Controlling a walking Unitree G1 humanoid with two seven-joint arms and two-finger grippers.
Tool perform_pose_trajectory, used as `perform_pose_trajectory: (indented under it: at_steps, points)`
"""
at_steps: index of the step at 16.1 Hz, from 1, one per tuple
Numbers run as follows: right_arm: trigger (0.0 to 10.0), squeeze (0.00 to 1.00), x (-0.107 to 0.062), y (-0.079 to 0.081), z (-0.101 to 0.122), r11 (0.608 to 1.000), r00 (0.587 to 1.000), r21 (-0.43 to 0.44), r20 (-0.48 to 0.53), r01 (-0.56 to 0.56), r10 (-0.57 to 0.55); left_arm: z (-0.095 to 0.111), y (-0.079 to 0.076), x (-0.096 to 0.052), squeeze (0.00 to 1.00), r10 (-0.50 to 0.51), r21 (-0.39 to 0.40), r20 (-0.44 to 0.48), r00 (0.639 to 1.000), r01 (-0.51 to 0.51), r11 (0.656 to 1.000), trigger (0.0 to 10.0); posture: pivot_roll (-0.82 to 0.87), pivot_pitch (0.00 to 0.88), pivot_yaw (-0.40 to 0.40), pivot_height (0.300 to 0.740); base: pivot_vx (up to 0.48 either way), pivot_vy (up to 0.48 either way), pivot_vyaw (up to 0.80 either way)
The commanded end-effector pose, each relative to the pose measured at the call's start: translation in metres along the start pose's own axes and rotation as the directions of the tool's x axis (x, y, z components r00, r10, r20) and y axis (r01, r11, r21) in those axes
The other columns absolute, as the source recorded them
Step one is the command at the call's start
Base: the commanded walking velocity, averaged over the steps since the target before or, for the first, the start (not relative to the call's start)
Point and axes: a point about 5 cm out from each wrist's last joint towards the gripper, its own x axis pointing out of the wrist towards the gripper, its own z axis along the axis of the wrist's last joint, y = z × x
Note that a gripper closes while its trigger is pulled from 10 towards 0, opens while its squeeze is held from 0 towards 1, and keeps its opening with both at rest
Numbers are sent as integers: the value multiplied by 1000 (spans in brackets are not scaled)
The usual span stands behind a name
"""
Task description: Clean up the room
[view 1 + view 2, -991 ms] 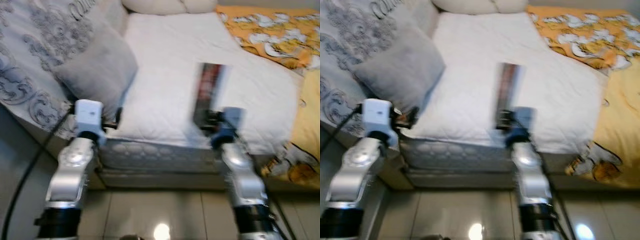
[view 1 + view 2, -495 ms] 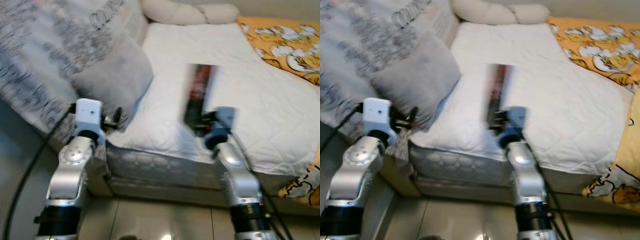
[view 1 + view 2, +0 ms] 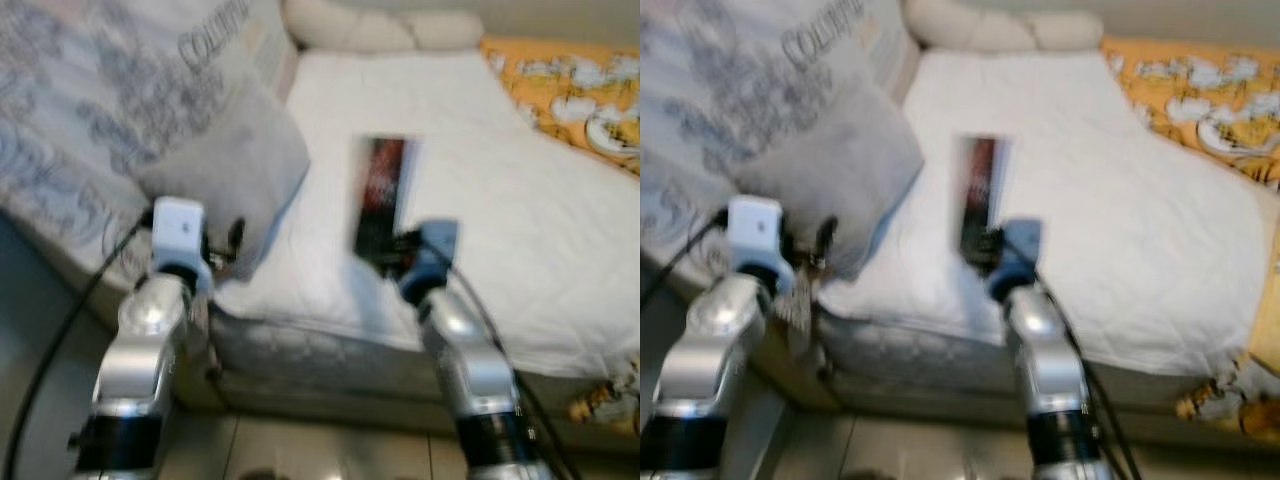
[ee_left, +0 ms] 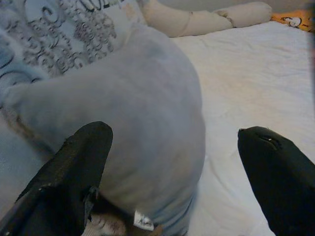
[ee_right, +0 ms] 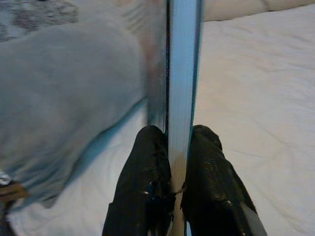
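So the bed point(image 3: 500, 190) has this white quilted cover, soft-looking with stitched diamond lines, and a padded mattress edge showing underneath. On the robot's left there's a plump grey pillow point(image 3: 235, 175), smooth matte fabric, leaning against a bigger cushion point(image 3: 110, 110) with a swirly grey print and some lettering. A pale bolster point(image 3: 375, 30) lies across the head of the bed, and an orange blanket point(image 3: 570, 95) with white cartoon figures covers the far right side.

The right gripper point(image 5: 170, 167) is pinching a book point(image 3: 380, 195) by its lower edge, one black finger pressed flat on each cover. The book is thin and rectangular with a dark reddish cover and pale page edges, held out over the white cover near the middle of the bed's front part.

The left gripper point(image 4: 172, 172) has its fingers spread wide, right up close to the grey pillow near the bed's corner, holding nothing.
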Motion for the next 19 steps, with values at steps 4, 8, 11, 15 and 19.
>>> perform_pose_trajectory:
  at_steps: [4,8,11,15,19]
  points:
    - [10000,0,-2,-9,12,1000,999,-14,50,17,-16,1,-6,0,78,-20,-3,6,1000,20,1000,10000,-14,0,36,740,334,0,0]
    - [10000,0,-2,-8,11,1000,999,-18,52,10,-9,0,-7,0,86,-18,-7,8,1000,18,1000,10000,-14,0,36,740,335,0,0]
    - [10000,0,-2,-7,11,1000,999,-22,51,4,-3,-1,-7,0,86,-19,-7,9,1000,19,1000,10000,-17,0,38,740,336,0,0]
    - [10000,0,-2,-7,11,1000,999,-26,50,0,1,-1,-7,0,82,-19,-7,9,1000,19,1000,10000,-18,0,38,740,335,0,0]
    - [10000,0,-2,-7,11,1000,999,-25,50,-1,2,-1,-7,0,86,-18,-7,11,1000,18,1000,10000,-16,0,38,740,334,0,0]
